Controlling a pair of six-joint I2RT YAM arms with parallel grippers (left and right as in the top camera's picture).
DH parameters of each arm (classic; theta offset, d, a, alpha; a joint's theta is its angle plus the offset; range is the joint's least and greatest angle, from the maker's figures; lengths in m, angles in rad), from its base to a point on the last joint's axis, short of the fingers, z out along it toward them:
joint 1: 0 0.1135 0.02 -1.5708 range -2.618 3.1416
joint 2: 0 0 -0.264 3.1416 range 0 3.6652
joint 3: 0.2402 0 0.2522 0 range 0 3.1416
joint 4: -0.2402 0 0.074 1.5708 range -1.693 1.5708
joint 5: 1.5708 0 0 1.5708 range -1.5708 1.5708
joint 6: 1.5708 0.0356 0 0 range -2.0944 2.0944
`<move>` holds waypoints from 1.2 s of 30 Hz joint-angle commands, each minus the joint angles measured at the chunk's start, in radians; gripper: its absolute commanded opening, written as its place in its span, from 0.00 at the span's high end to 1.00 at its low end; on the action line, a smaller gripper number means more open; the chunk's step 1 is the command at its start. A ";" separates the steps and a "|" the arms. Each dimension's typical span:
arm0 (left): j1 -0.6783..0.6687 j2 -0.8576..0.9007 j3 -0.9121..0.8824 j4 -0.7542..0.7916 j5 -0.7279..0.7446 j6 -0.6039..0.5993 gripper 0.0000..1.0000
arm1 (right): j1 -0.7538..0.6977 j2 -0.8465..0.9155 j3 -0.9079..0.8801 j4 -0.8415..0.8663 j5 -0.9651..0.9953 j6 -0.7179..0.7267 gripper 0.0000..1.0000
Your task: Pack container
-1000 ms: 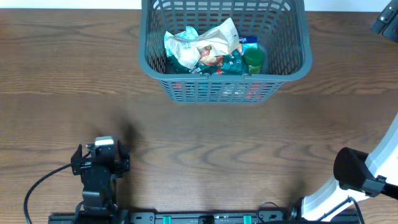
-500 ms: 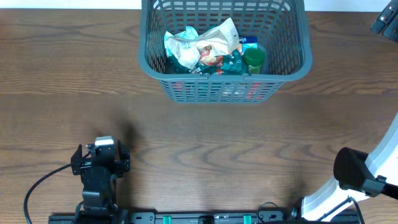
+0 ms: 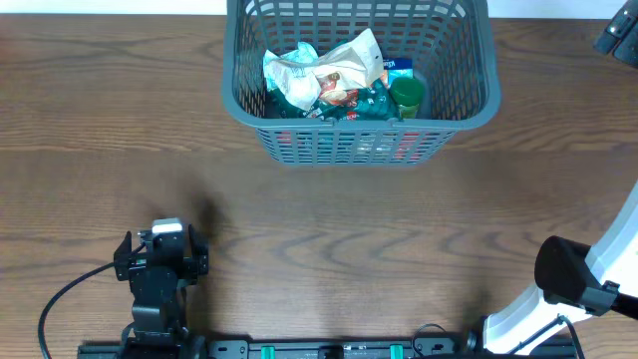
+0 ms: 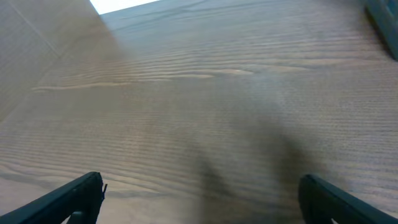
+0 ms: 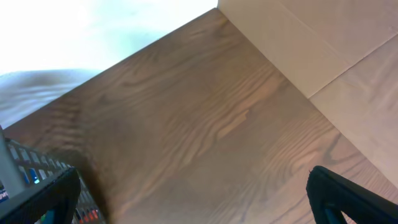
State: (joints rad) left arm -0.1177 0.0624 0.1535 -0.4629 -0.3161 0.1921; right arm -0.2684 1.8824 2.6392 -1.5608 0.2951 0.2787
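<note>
The container (image 3: 351, 140) is a dark grey lattice basket at the table's far middle. Inside lie a crumpled white snack packet (image 3: 324, 68), a teal packet (image 3: 364, 104), a green-lidded item (image 3: 406, 95) and a blue packet (image 3: 400, 67). My left gripper (image 3: 165, 237) hovers low at the near left, far from the basket; in the left wrist view (image 4: 202, 199) its fingers are wide apart and empty over bare wood. My right gripper (image 3: 616, 36) is at the far right edge; in the right wrist view (image 5: 199, 193) it is open and empty, with a basket corner (image 5: 28, 171) at lower left.
The brown wood table (image 3: 329, 229) spreads between the basket and the arms. The right arm's white and black links show at the near right. A black cable (image 3: 70, 294) loops by the left arm. A pale wall (image 5: 323, 43) borders the table's far right.
</note>
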 commanded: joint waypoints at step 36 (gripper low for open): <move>0.006 -0.009 -0.021 0.001 -0.018 0.017 0.01 | 0.426 0.096 -0.027 0.322 -0.176 -0.373 0.01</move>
State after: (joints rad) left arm -0.1177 0.0624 0.1535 -0.4629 -0.3180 0.1921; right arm 0.1566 1.9903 2.6240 -1.2518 0.1783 -0.0216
